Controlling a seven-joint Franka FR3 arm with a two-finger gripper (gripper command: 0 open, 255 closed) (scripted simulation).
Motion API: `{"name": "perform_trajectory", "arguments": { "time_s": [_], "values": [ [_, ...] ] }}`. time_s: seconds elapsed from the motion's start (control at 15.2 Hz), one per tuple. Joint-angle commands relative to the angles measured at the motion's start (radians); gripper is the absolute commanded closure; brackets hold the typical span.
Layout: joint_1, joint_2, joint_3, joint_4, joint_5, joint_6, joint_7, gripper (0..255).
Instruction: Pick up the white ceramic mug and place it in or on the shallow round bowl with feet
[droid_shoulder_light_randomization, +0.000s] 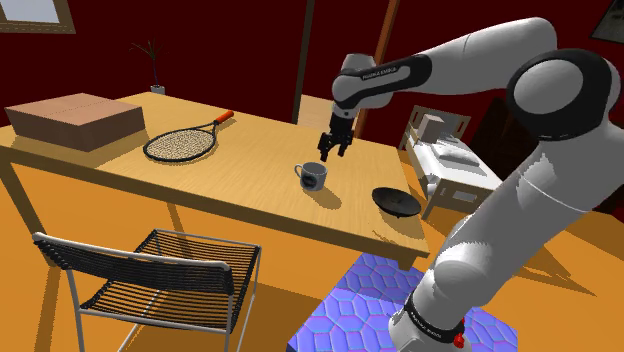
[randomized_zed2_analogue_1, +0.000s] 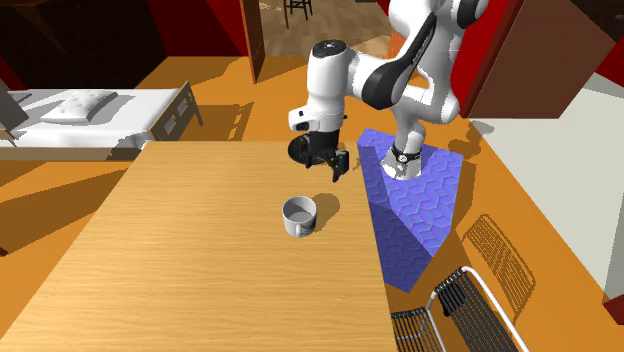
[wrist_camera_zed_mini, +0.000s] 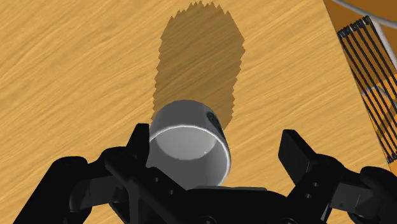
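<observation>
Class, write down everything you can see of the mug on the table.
The mug is pale grey-white, with a dark printed mark on its side and a loop handle toward the shoulder view's left. It stands upright, mouth up and empty inside, on the wooden table. Only the table touches it. The open gripper hangs above it, apart.

Tennis racket (droid_shoulder_light_randomization: 181, 146), brown box (droid_shoulder_light_randomization: 75, 120), wire chair (droid_shoulder_light_randomization: 160, 270), white bed (droid_shoulder_light_randomization: 455, 160)

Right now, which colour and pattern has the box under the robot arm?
Blue-violet, with a honeycomb-like cell pattern; the box shows best in the second exterior view.
</observation>
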Motion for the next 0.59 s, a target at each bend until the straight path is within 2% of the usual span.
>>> {"name": "perform_trajectory", "arguments": {
  "time_s": [0.0, 0.53],
  "values": [
    [-0.008, 0.075, -0.025, 0.041, 0.031, 0.029, -0.04, 0],
    [-0.064, 0.39, -0.064, 0.247, 0.195, 0.095, -0.188, 0]
  ]
}}
